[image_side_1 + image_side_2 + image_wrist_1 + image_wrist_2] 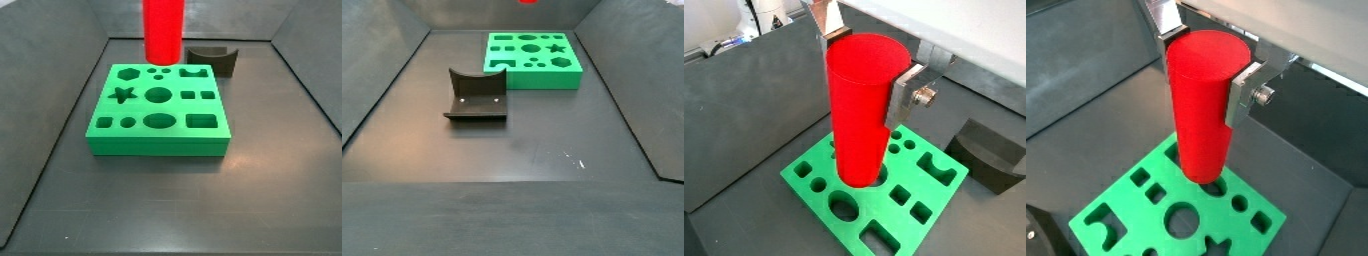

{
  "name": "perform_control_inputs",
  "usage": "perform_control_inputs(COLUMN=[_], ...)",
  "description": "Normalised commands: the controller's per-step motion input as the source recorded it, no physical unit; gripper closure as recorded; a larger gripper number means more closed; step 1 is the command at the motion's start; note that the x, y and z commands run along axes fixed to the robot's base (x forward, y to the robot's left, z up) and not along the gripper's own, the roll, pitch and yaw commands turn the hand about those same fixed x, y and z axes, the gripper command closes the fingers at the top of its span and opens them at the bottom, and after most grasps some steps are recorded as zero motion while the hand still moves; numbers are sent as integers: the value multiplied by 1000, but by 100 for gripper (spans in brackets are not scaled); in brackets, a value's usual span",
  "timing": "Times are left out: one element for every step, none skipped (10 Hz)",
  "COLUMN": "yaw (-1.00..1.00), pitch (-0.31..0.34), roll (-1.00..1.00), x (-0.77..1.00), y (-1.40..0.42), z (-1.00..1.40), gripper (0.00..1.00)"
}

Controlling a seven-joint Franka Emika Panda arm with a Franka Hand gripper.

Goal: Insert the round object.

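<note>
My gripper [867, 62] is shut on the round object, a tall bright-red cylinder peg [862, 120], gripped near its flat top between the silver fingers [906, 95]. Both wrist views show this grip; the gripper [1207, 60] holds the peg [1203, 120] upright. The peg's lower end hangs over the green block [905, 205], close to a large round hole [1184, 217]. In a side view the peg [162, 30] hangs over the far edge of the green block [160, 125], and the gripper is out of frame. In a side view only a red sliver [528, 2] shows above the block [536, 70].
The dark fixture with a curved notch [476, 97] stands on the grey floor, apart from the block; it also shows in a side view [214, 58] behind the block's right corner. The green block has several differently shaped holes. Sloping grey walls ring the floor.
</note>
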Motion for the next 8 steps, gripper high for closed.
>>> perform_control_inputs(yaw=[-189,-114,-51,-86,-300,-280,-191,-189], pitch=[-9,-29,-59,-79,-123,-60,-36,-20], roll=[-20,-47,-151,-146,-231,-159,-91,-103], x=[-303,-274,-94,0,31,109,0,26], y=[626,686,743,586,109,0,-57,-17], z=[-1000,-826,-780,-746,-474,-351,-229,-197], gripper=[100,100,100,100,100,100,100,100])
